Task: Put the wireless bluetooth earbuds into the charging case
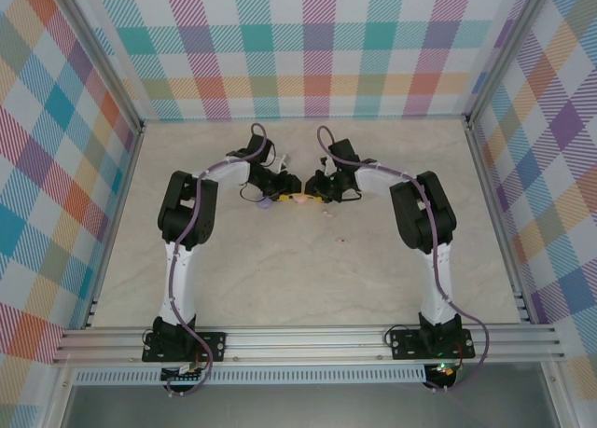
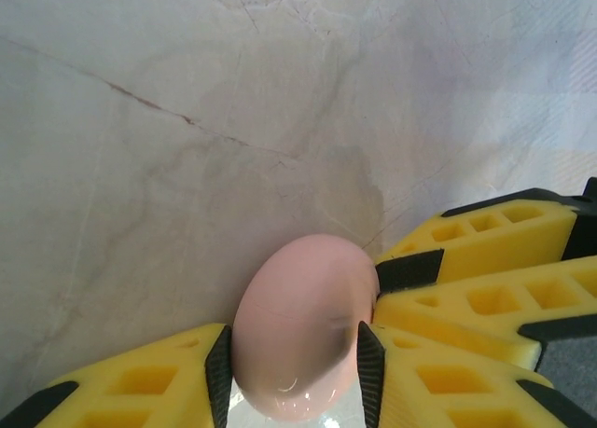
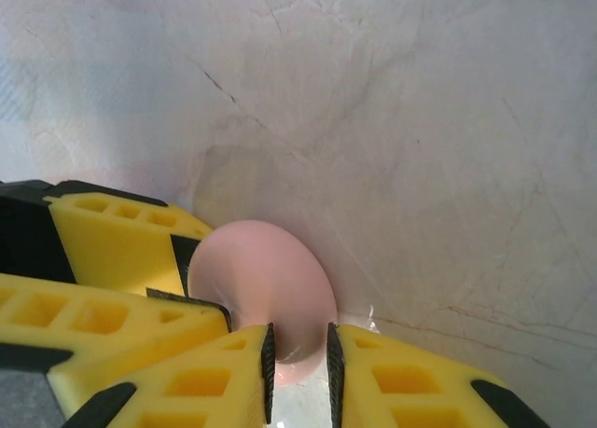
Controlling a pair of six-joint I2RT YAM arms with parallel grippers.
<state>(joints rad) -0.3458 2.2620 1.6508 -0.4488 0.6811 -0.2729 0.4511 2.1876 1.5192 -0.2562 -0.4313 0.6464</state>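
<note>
A pale pink round charging case (image 1: 297,200) is held on edge between both grippers at the middle of the table. In the left wrist view the charging case (image 2: 298,307) sits between my left gripper's (image 2: 295,367) black pads (image 2: 220,372), which press its broad sides. A thin seam runs across its shell and it looks closed. In the right wrist view my right gripper (image 3: 298,367) pinches the charging case (image 3: 266,274) at its narrower rim. Two tiny specks, perhaps earbuds (image 1: 326,214), lie on the table just in front of the right gripper (image 1: 309,198).
A small purple round thing (image 1: 266,204) lies beside the left gripper (image 1: 284,197). The marble-patterned table (image 1: 298,279) is walled by checked panels at the back and both sides. The two grippers' yellow fingers (image 2: 485,260) nearly touch each other.
</note>
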